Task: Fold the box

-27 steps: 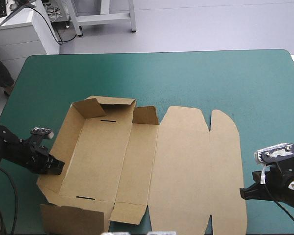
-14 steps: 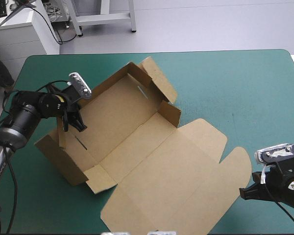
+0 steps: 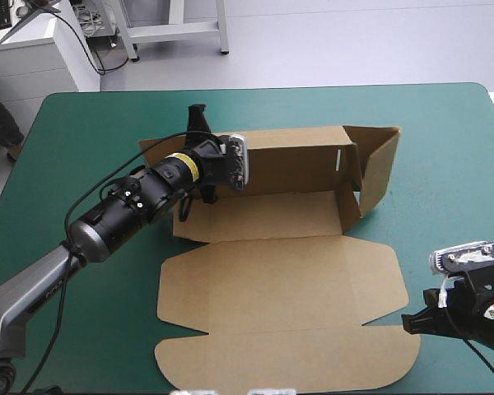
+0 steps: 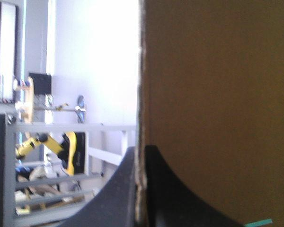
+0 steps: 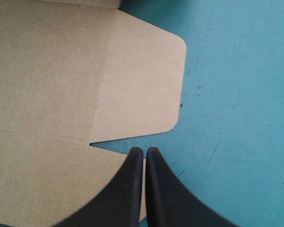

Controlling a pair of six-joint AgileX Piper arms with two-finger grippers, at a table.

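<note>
High view: the box (image 3: 280,280) lies at the table's (image 3: 82,132) middle, far wall raised. Our left gripper (image 4: 141,156) pinches that wall's edge; our right gripper (image 5: 145,151) rests closed and empty beside the lid. We judge the board light and stiff: best held by its edges.

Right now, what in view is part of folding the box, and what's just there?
In the job: box; left gripper, shut on its raised wall; right gripper, shut, at the flat lid edge.
Just there: teal-green table cover.
</note>
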